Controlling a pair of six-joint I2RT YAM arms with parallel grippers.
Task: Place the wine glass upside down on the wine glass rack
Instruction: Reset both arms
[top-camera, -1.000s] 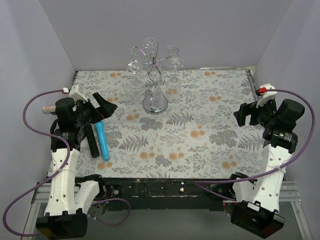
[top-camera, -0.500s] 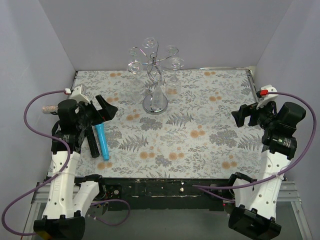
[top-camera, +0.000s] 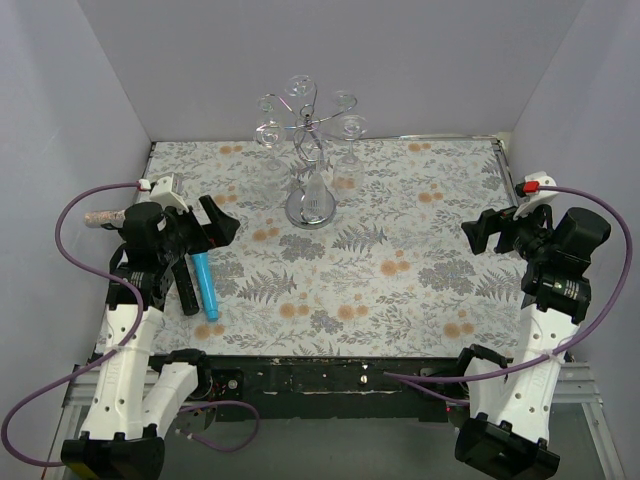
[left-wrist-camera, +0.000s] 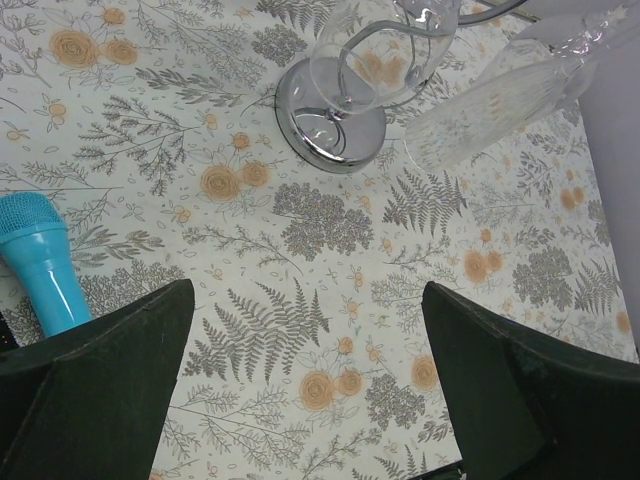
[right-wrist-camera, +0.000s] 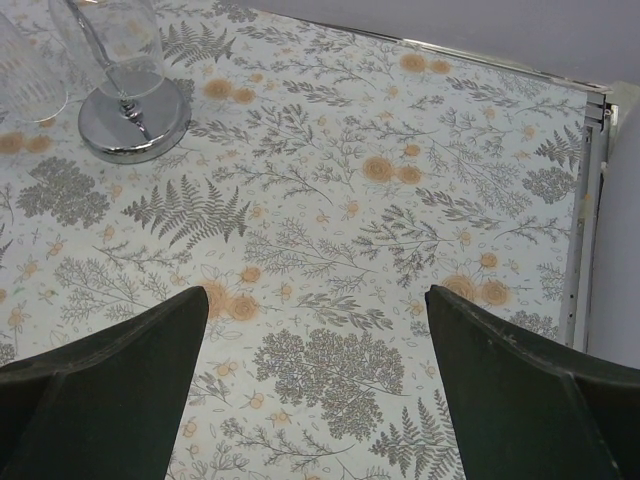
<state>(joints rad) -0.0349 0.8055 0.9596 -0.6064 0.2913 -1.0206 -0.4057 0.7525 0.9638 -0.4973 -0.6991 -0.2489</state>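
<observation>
Your left gripper hangs over the left side of the table, jaws spread wide and gripping nothing. Between its dark fingers the wrist view shows only the floral cloth. Just beside it, toward the near edge, a blue tube lies flat on the cloth with a dark bar alongside it, both well clear of the jaws.

Your right gripper is just as wide open and just as empty, hovering over the right side of the table near its edge.

Farther out, at the far middle of the table, the wine glass rack stands upright on its round mirrored base. Clear wine glasses hang bowl-down from its curled arms, and one bowl sits just above the base. The rack is well apart from both grippers, with open cloth lying between you and it.
</observation>
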